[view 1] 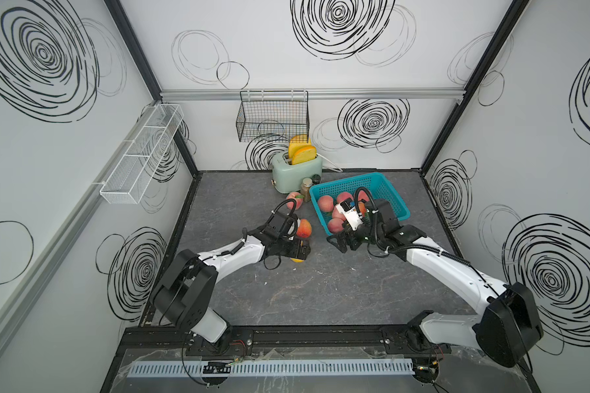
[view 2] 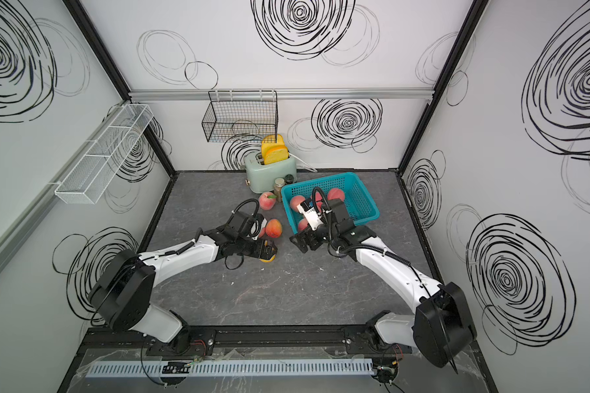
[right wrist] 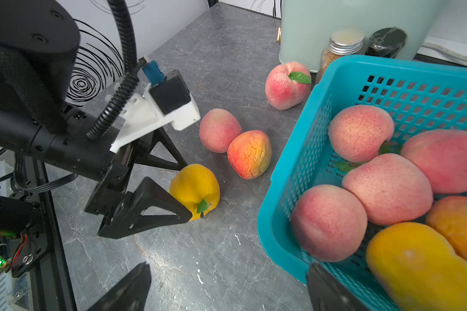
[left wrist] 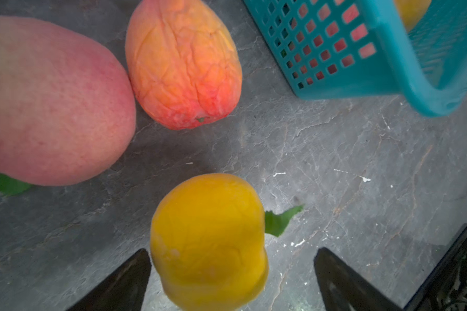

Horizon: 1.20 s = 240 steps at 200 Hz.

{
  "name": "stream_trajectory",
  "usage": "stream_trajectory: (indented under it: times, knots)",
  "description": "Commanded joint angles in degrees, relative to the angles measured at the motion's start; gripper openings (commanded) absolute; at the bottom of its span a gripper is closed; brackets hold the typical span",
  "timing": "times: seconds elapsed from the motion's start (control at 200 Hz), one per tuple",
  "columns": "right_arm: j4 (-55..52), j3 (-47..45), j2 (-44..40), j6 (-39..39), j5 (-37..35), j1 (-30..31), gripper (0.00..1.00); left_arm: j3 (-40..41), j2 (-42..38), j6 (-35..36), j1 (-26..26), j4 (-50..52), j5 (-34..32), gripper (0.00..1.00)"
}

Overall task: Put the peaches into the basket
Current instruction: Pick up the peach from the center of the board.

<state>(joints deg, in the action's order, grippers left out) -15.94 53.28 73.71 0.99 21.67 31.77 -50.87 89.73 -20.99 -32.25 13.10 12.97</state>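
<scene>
We see no readable txt, labels, brand names, nos. or signs on anything in these views, incl. wrist cams.

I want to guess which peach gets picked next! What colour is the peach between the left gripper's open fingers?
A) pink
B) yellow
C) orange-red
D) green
B: the yellow peach sits right between the wide-open fingers of the left gripper.
</scene>
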Motion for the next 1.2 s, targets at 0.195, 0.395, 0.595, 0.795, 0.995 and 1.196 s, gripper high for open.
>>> stream_trajectory:
  times: [0.195,0.395,0.595,0.795,0.995,1.196]
  knots:
    - [1.7,0.3,1.7,2.0,2.8,0.6,0.94,1.1,1.7,0.0,0.1,-3.6,-0.9,0.98]
    - [2.2,-0.1,1.9,2.0,2.9,0.7,0.94,1.0,3.7,-0.1,0.2,-4.3,-1.1,1.00]
    - [2.5,0.0,2.1,2.0,3.6,0.8,0.95,0.7,4.2,-0.2,0.1,-4.8,-1.4,0.95]
    - [2.4,-0.1,2.4,2.0,3.8,0.7,0.95,0.9,4.1,0.1,0.1,-4.6,-1.5,0.82]
    - [2.1,-0.3,0.7,2.3,1.4,1.7,0.95,1.0,3.3,0.0,0.1,-4.4,-1.5,0.77]
    - [4.5,-2.0,-3.5,2.4,-0.1,2.5,0.96,1.0,0.4,-1.0,0.6,-4.3,1.1,0.77]
